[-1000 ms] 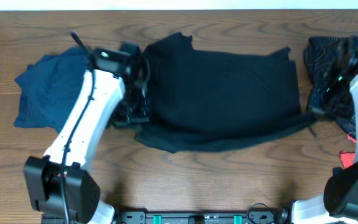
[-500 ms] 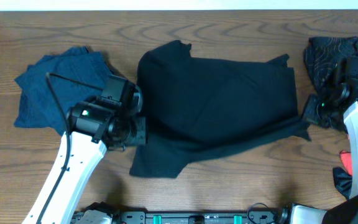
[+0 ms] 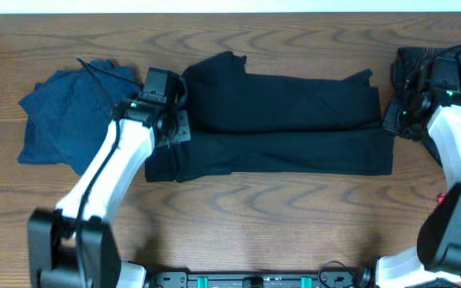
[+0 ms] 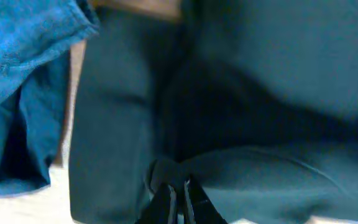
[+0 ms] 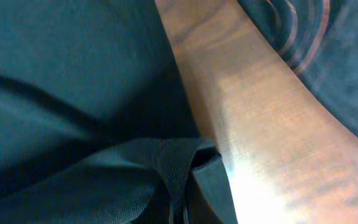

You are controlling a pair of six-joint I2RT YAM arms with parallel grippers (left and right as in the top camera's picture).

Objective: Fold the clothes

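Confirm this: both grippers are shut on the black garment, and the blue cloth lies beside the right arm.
One thing is wrong. The blue cloth lies beside the left arm, not the right, as the overhead view shows. The rest holds: the left gripper and the right gripper are both shut on the black garment.

White arm shells (image 3: pixel 114 164); black joints (image 3: pixel 160 82); green lights (image 3: pixel 133 105); black cables (image 3: pixel 94 69)
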